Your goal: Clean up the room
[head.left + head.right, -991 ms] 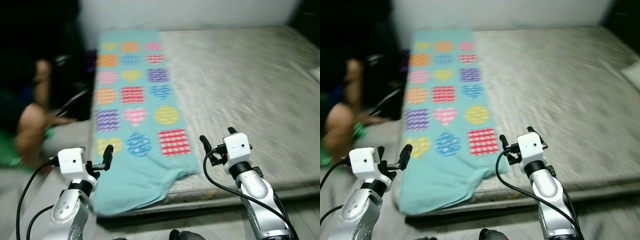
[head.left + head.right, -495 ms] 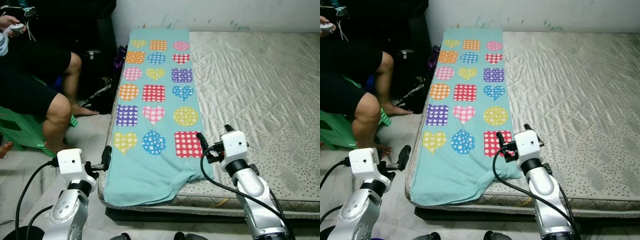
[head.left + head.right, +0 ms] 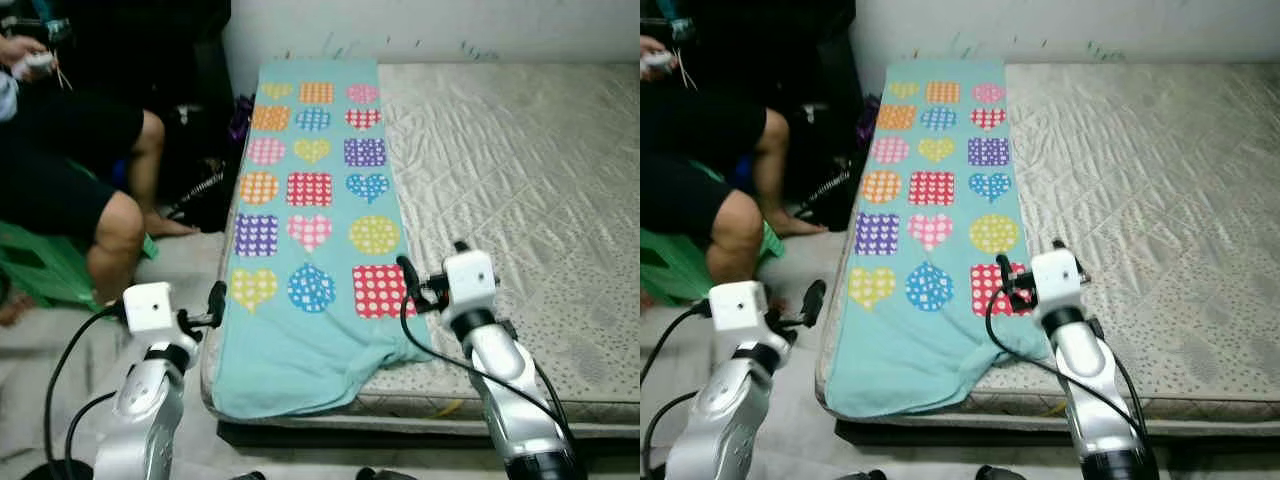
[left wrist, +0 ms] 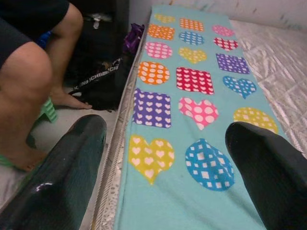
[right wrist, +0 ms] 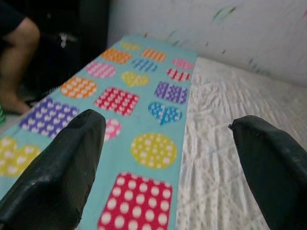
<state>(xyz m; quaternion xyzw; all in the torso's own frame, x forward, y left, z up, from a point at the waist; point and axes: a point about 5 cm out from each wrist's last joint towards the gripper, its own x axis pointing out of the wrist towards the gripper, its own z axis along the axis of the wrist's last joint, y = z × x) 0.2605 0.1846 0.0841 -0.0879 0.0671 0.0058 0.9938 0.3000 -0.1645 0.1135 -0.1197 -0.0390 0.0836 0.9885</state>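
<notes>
Teal blanket with colored hearts, circles and squares lies along the left edge of the bare mattress, its near end hanging crumpled over the mattress front. Left gripper hovers off the bed's left side, fingers spread, empty. Right gripper hovers over the blanket's near right corner, fingers apart, empty. A seated person's legs and a black bag crowd the floor at left.

One mattress. One turquoise blanket bearing eighteen patterned shapes, three per row. One seated person. One green stool. Two grippers, fingers spread.
</notes>
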